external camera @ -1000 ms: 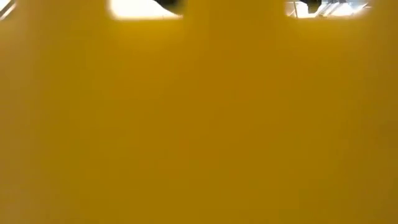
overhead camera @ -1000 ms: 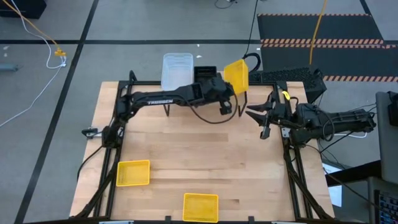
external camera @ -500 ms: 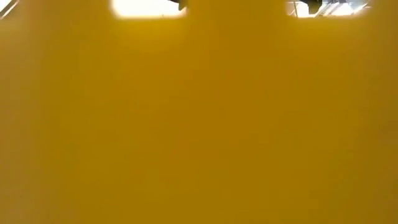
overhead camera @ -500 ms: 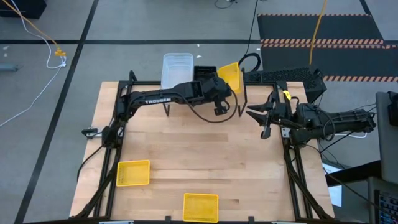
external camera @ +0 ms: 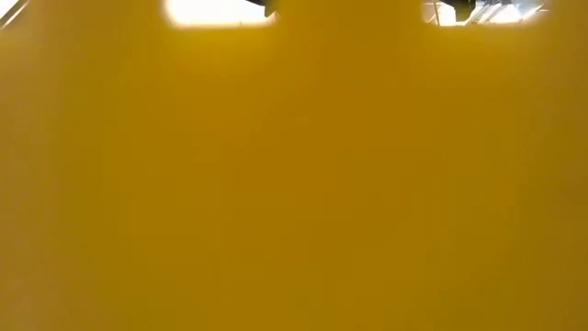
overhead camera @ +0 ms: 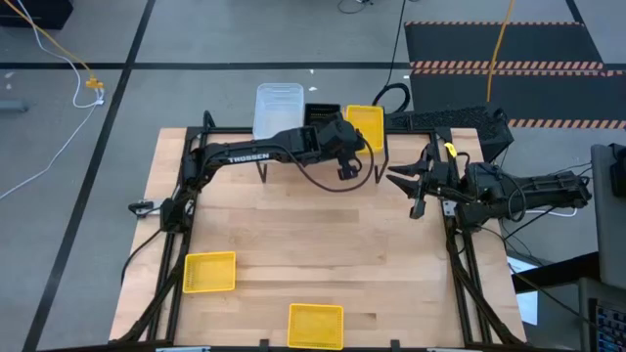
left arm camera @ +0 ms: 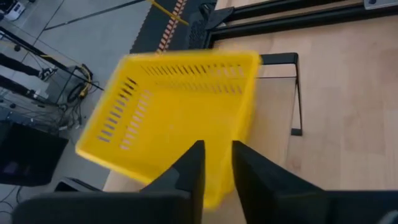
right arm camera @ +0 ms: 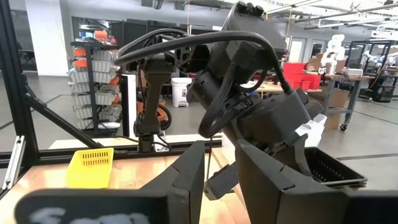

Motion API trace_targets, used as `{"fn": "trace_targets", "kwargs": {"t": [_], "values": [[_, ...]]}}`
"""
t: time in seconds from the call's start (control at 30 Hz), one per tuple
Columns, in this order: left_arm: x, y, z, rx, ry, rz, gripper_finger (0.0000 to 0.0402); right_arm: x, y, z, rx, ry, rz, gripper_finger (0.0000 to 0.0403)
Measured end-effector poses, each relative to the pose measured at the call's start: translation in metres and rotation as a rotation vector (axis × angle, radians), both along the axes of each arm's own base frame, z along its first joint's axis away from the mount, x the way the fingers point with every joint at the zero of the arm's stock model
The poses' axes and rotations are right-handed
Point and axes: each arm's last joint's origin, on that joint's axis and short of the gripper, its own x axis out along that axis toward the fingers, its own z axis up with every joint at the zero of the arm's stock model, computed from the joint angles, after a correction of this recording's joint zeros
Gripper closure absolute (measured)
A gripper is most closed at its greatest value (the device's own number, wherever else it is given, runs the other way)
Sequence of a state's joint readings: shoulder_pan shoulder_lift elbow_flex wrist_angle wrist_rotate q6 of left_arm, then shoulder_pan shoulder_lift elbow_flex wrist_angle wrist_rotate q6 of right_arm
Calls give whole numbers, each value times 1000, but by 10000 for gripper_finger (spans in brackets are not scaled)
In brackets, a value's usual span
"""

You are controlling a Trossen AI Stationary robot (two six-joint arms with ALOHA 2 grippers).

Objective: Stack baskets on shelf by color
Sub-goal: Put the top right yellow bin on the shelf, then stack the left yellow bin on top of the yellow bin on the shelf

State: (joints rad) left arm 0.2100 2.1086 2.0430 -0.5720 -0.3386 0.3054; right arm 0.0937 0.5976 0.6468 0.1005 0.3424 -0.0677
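Observation:
A yellow basket (overhead camera: 365,125) sits level on the right end of the shelf (overhead camera: 380,161), next to a black basket (overhead camera: 323,110) and a clear basket (overhead camera: 279,108). In the left wrist view this yellow basket (left arm camera: 180,112) looks blurred. My left gripper (overhead camera: 352,145) reaches over the shelf, and its fingers (left arm camera: 189,168) stand apart on either side of the basket's near wall. My right gripper (overhead camera: 403,194) hovers open near the table's right edge, with nothing between its fingers. Two more yellow baskets (overhead camera: 210,272) (overhead camera: 315,325) lie on the table near its front edge. My left gripper has the yellow basket's near wall (left arm camera: 217,180) in the gap between its two fingers, which come slanting down from the table's left side. Whether either finger touches the wall, I cannot tell. The basket's bottom is on the shelf.
The low view is filled by a yellow surface (external camera: 294,184) close to the lens. Bare wooden tabletop (overhead camera: 323,235) lies between the shelf and the two front baskets. A black keyboard (overhead camera: 450,119) and cables lie beyond the table's far right corner.
The yellow basket was tilted above the shelf's right end. It has come down and now lies level on the shelf. My left gripper has stayed at the shelf and tipped a little.

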Motion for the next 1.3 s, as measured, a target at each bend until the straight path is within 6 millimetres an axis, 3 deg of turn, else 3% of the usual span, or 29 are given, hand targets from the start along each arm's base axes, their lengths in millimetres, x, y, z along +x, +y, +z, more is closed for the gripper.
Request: {"fn": "trace_targets", "kwargs": {"t": [0.23, 0.4, 0.57, 0.77, 0.97, 1.1, 1.2, 1.3], "values": [[1, -6, 1, 0, -1, -12, 263, 0, 0, 0, 0, 0, 0, 316], [-10, -36, 19, 35, 48, -100, 244, 0, 0, 0, -1, 5, 0, 316], [-45, -79, 55, 23, 107, -149, 251, 0, 0, -1, -3, 13, 3, 316], [-96, -132, 72, -208, 184, -11, 281, -2, 0, 1, -26, 0, 2, 316], [-139, -192, 53, -327, 298, 365, 301, -8, -1, 7, -68, -44, -3, 316], [-150, -233, 38, -576, 239, 512, 300, -11, -1, 13, -103, -93, -11, 316], [-158, -252, 33, -698, 208, 625, 287, -13, -1, 17, -138, -131, -20, 316], [-162, -256, 13, -734, 265, 773, 267, -14, -1, 20, -167, -151, -27, 316]]}}
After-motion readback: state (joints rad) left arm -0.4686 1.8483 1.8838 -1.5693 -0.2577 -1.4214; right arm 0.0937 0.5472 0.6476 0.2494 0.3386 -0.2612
